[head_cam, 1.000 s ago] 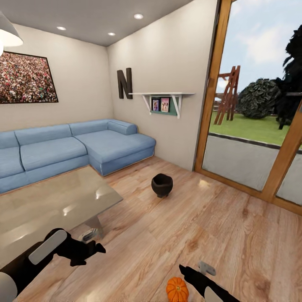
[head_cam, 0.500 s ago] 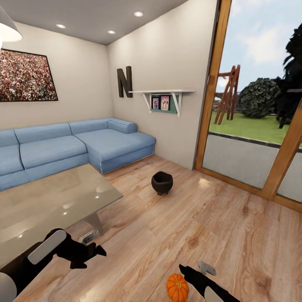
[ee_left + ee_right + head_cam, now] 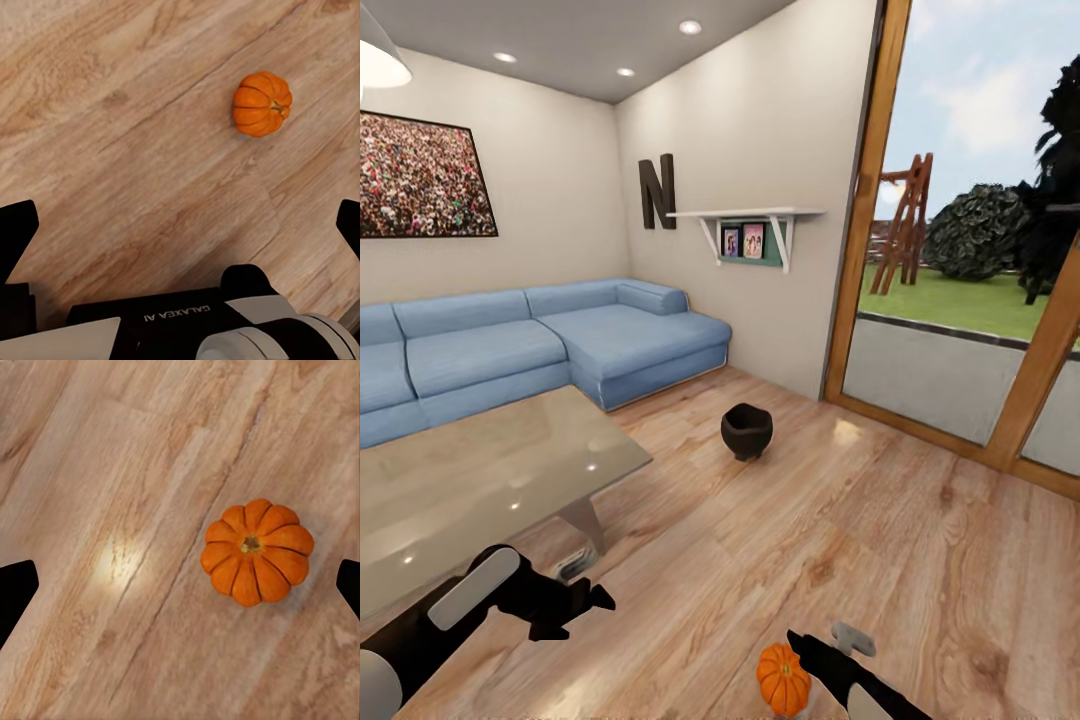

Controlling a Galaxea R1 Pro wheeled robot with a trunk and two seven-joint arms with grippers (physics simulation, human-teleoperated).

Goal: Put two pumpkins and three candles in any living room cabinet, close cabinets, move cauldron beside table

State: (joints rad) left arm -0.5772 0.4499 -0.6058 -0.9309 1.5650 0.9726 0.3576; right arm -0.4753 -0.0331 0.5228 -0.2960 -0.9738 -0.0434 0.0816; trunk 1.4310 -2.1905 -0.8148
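One small orange pumpkin (image 3: 782, 678) lies on the wooden floor at the near edge of the head view, just left of my right gripper (image 3: 812, 648). In the right wrist view the pumpkin (image 3: 257, 551) sits below the open gripper (image 3: 180, 592), whose fingertips (image 3: 13, 596) stand far apart. My left gripper (image 3: 582, 603) hangs open and empty beside the table's near corner, and its wrist view has the pumpkin (image 3: 262, 103) off to one side. The black cauldron (image 3: 746, 431) stands on the floor past the glossy grey-olive table (image 3: 480, 470). Candles and cabinet are out of view.
A blue corner sofa (image 3: 560, 340) runs along the back wall behind the table. A wall shelf (image 3: 745, 225) hangs on the right wall. Wood-framed glass doors (image 3: 960, 330) close off the right side. Open floor lies between the cauldron and the pumpkin.
The whole picture has slid slightly upward, so the camera has moved. The pumpkin and cauldron keep their places on the floor, and both arms hold the same pose.
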